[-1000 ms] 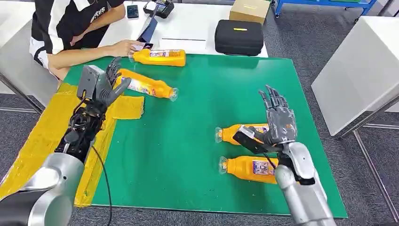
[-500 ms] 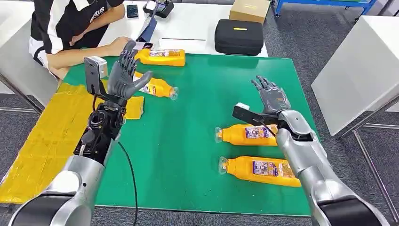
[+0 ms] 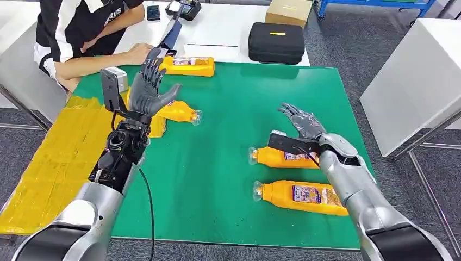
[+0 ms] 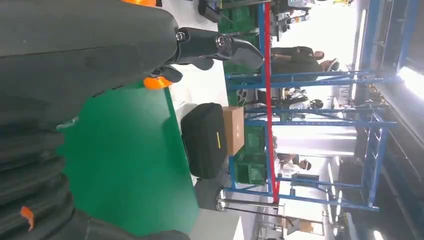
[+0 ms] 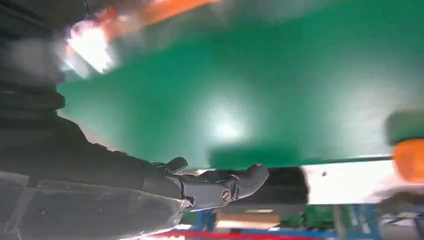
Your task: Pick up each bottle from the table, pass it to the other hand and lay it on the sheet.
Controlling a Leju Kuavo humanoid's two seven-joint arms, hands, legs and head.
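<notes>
1. the left hand (image 3: 148,87) is raised with fingers spread and nothing held; a bottle on the yellow sheet (image 3: 60,147) is largely hidden behind it, only its neck end (image 3: 182,113) showing.
2. a far bottle (image 3: 188,66) is laid crosswise at the green mat's (image 3: 217,163) back edge, beside a person's hand (image 3: 138,53).
3. the right hand (image 3: 302,122) is held open and empty just beyond the nearer-centre bottle (image 3: 282,156), whose long axis is set crosswise, cap pointed toward the left arm; this hand is judged the nearer.
4. the front bottle (image 3: 301,194) is partly covered by the right forearm.
5. the right wrist view is blurred.
</notes>
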